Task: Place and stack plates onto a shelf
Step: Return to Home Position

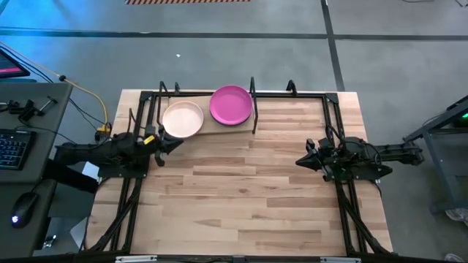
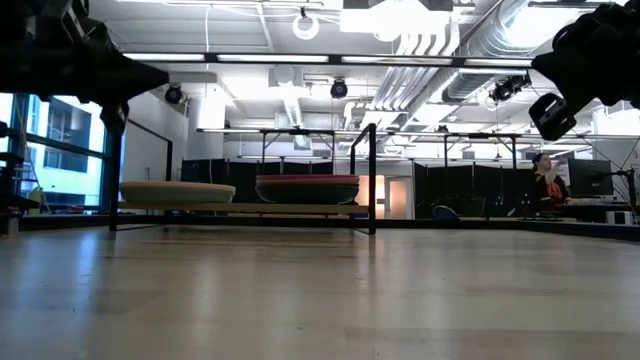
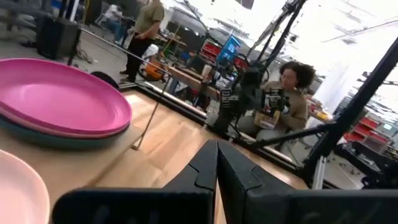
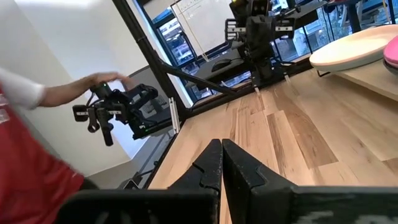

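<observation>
Both stacks look finished to me. The left claw [image 1: 159, 140] hangs high over the tabletop [image 1: 241, 197] with its two fingers pressed together and nothing between them. The cream plate [image 1: 182, 118] lies just ahead of it, on the near end of the shelf [image 1: 207, 128]. The magenta plate [image 1: 231, 105] sits a little farther on from that claw, along the same board and short of the upright divider.

From the left wrist's camera the magenta plate tops a pile. A paler pink rim shows under it, and a teal plate [image 3: 37, 135] under that. What the cream one rests on I cannot make out, so I cannot count all six plates.

The right claw [image 1: 301, 161] is well apart from the shelf, which stands off to one side of it across bare wood. Its fingers are also closed tight and it carries nothing.

No plate lies loose anywhere on the tabletop, and neither claw has one. My guess is that placing and stacking are done, and all that remains is for the arms to settle into their rest pose. Past the tabletop's edge, in the right wrist's camera, a person's hand [image 4: 99, 79] rests on a separate handle device, clear of the robot.
</observation>
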